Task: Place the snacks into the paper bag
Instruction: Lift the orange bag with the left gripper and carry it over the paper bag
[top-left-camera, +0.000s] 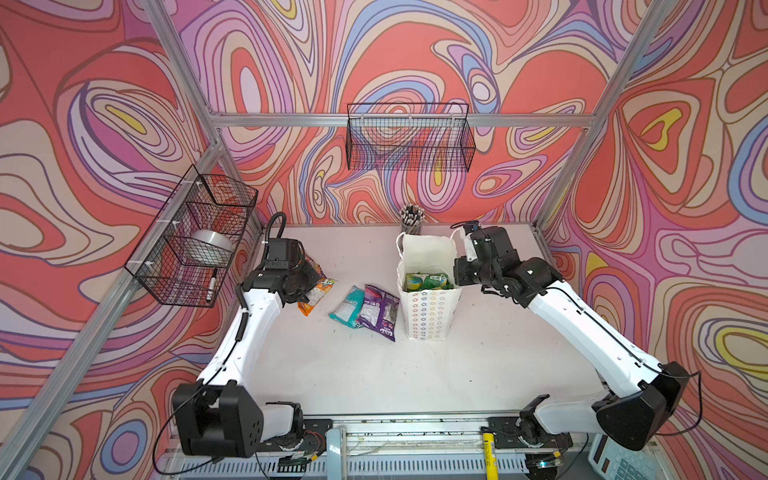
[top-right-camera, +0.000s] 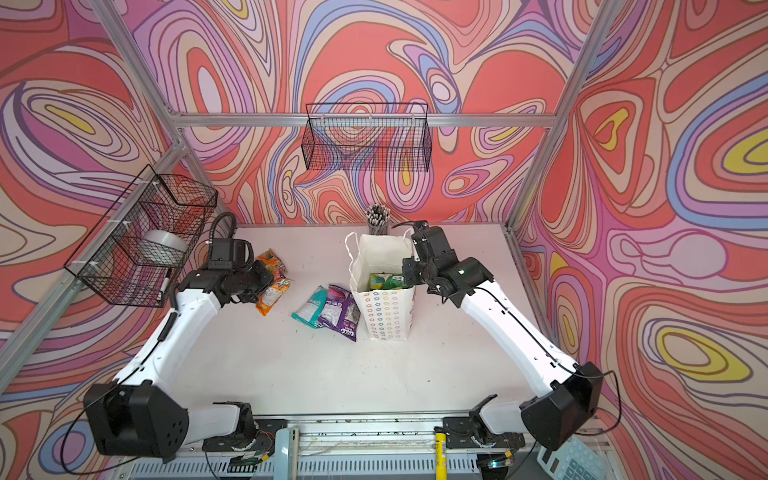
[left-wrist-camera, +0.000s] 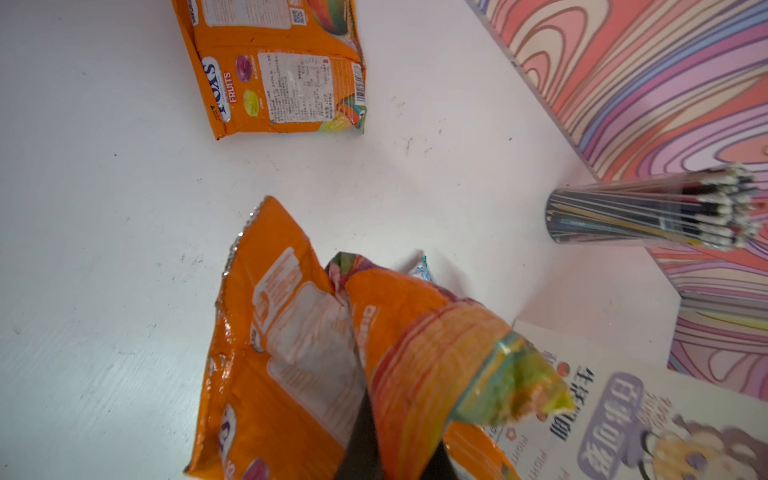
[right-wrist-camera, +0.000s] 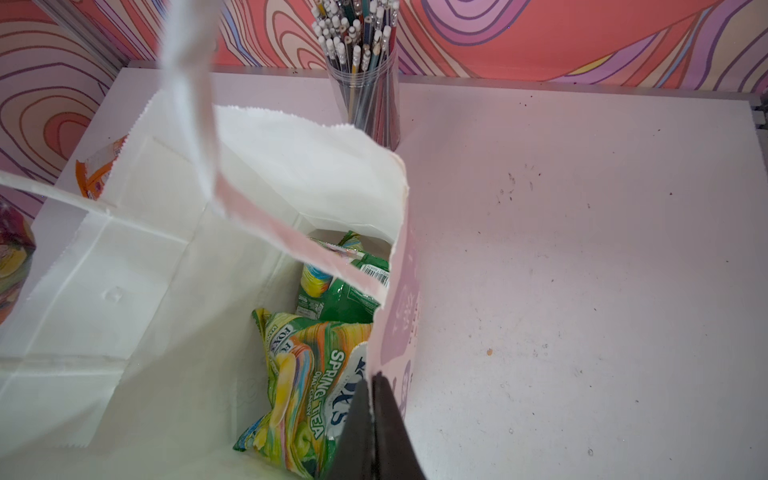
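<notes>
Your left gripper (left-wrist-camera: 376, 440) is clamped tight on a crumpled orange pouch (left-wrist-camera: 291, 332), well out from the paper bag (top-left-camera: 430, 307) on the left arm's side. I cannot tell whether the pouch has cleared the table. Your right gripper (right-wrist-camera: 372, 419) is closed on the bag's rim on the right side, pinching the thin wall and likely holding the mouth open. Green pouches (right-wrist-camera: 307, 374) already lie at the bottom of the bag. A teal pouch (top-left-camera: 349, 305) and a purple pouch (top-left-camera: 380, 309) lie overlapped just beside it, and a second orange pouch (left-wrist-camera: 274, 70) lies flat farther out than the held one. Expect these packs to be light, glossy and slippery, with loose sweets that shift inside, so take them by a crimped end seal rather than the puffy middle. The bag looks light and easily tipped or torn, so pull gently. The white table (top-left-camera: 374, 374) is smooth, matte and scuffed. A pencil cup (top-left-camera: 411, 220) stands close behind the bag, and wire baskets (top-left-camera: 409, 137) hang on the patterned walls.
</notes>
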